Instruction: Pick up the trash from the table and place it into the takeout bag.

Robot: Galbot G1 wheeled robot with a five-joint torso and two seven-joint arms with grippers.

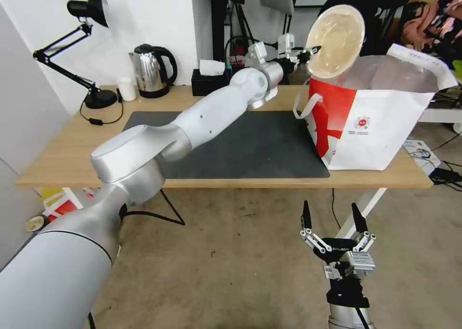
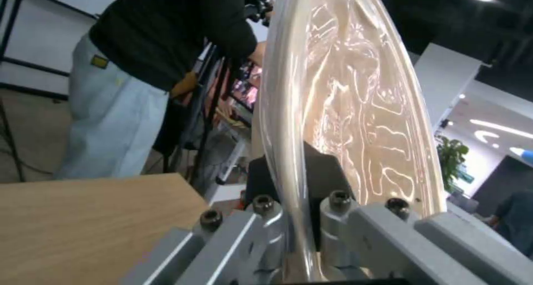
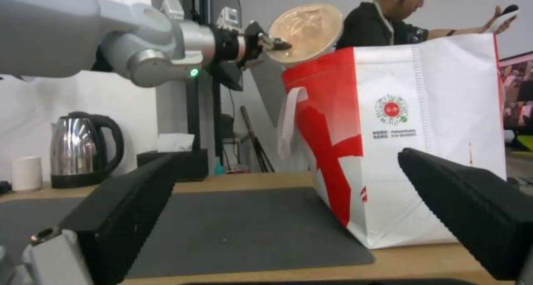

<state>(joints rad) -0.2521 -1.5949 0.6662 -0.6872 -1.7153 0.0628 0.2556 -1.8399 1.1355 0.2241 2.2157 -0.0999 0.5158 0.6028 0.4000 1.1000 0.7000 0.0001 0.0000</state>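
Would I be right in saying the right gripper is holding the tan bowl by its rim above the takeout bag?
Not quite: the left gripper holds the tan bowl by its rim above the takeout bag, as the head view shows. The right gripper is held open in front of the table, higher than its top.

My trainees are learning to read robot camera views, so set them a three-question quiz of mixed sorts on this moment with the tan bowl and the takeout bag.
1. True or false: the left gripper is shut on the rim of the tan domed bowl, held on edge.
2. Multiple choice: where is the bowl relative to the takeout bag? A) lying on the dark mat B) in the air above the bag's open mouth, at its red-panel end C) behind the kettle
3. Fill in: the right gripper is held in front of the table edge, higher than the table top, with its fingers ____.

Key: 1 true; 2 B; 3 open
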